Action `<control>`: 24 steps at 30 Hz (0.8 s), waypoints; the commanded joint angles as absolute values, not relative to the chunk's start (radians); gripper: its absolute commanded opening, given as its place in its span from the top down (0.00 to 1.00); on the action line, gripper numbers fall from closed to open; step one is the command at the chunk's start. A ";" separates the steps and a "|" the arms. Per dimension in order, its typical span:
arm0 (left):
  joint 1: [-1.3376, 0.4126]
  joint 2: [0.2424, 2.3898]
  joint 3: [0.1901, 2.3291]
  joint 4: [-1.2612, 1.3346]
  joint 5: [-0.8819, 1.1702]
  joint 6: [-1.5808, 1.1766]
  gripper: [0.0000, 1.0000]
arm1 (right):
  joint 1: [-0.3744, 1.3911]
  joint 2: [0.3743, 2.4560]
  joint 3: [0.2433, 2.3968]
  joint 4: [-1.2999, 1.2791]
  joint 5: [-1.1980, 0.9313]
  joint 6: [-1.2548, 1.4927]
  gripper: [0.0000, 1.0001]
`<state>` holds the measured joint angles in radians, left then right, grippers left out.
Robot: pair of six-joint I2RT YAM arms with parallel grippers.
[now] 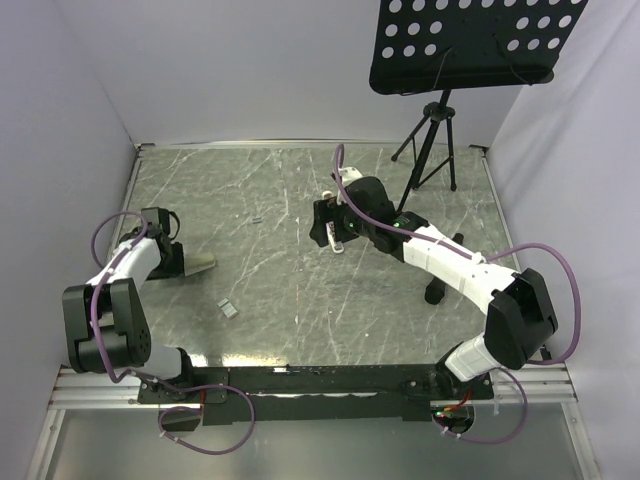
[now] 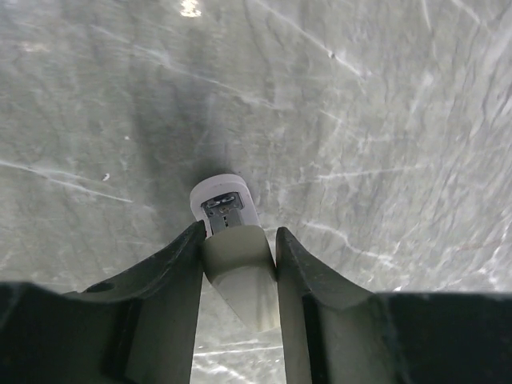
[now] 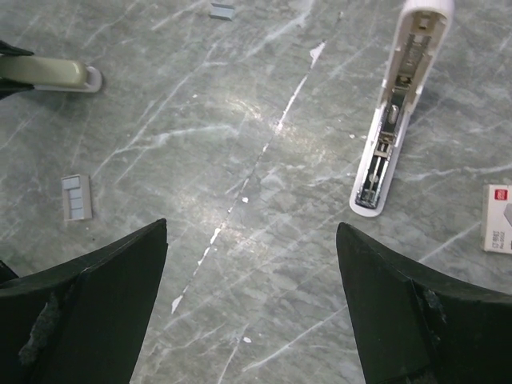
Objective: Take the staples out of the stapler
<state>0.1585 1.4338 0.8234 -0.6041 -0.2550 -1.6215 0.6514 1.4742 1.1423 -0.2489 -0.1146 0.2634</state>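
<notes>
While the left wrist view is filled by the left fingers [image 2: 168,296] pressed against both sides of a cream bar [image 2: 240,272], it shows nothing else but bare worktop [image 2: 384,120]. The bar's rounded white end [image 2: 218,192], with a scrap of metal set in it, pokes out past the fingertips. Whether this bar belongs to the stapler cannot be told.

The right wrist view shows the stapler [image 3: 390,120]. The right fingers [image 3: 96,296] stand wide apart at the bottom of that frame, holding nothing. The stapler lies flat on the worktop in the upper right of the frame, beyond the fingertip on the frame's right and well clear of it. It is folded open with its silvery inner channel facing up. A tan box with red [image 3: 498,218] lies near it at the right edge. A small grey ridged block [image 3: 76,196] lies at the left, a second grey block [image 3: 222,10] at the top edge, and the cream bar shows in the upper left corner.

The top view sets the two pairs of fingers well apart, the left pair at the frame's left, the right pair near the middle.
</notes>
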 commanded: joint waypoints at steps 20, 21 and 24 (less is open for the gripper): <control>-0.305 1.577 0.993 -0.466 -0.072 -1.348 0.99 | 0.664 1.417 1.123 -0.213 -0.094 0.264 0.07; -0.313 1.585 0.994 -0.463 -0.068 -1.348 0.99 | 0.666 1.417 1.120 -0.213 -0.095 0.262 0.07; -0.327 1.603 1.011 -0.468 -0.063 -1.338 0.99 | 0.666 1.419 1.117 -0.215 -0.097 0.262 0.07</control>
